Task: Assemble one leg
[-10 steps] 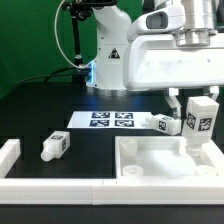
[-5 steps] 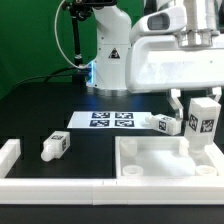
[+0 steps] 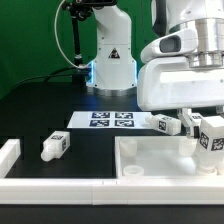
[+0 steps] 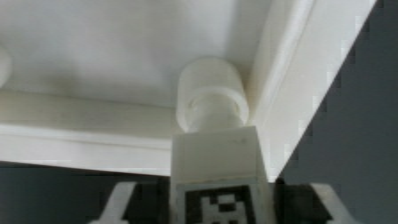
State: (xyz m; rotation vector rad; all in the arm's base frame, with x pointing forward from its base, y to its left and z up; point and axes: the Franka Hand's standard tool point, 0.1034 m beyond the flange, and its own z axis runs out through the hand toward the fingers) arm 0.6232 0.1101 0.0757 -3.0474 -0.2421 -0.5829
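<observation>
While the gripper [image 3: 204, 128] clamps one leg [image 3: 211, 140] upright, a black table [image 3: 40, 115] stretches before a green backdrop [image 3: 25, 40].
Three legs, one tabletop [image 3: 150, 165]: the held leg stands with its long axis vertical over the tabletop's corner on the exterior view's right; a second leg [image 3: 165, 123] lies beside the marker board [image 3: 112, 119]; a third leg [image 3: 53, 146] lies well apart.

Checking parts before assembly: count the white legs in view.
3: one leg on the table at the exterior view's left, one lying beside the marker board, one in the gripper over the tabletop. More may be hidden.
</observation>
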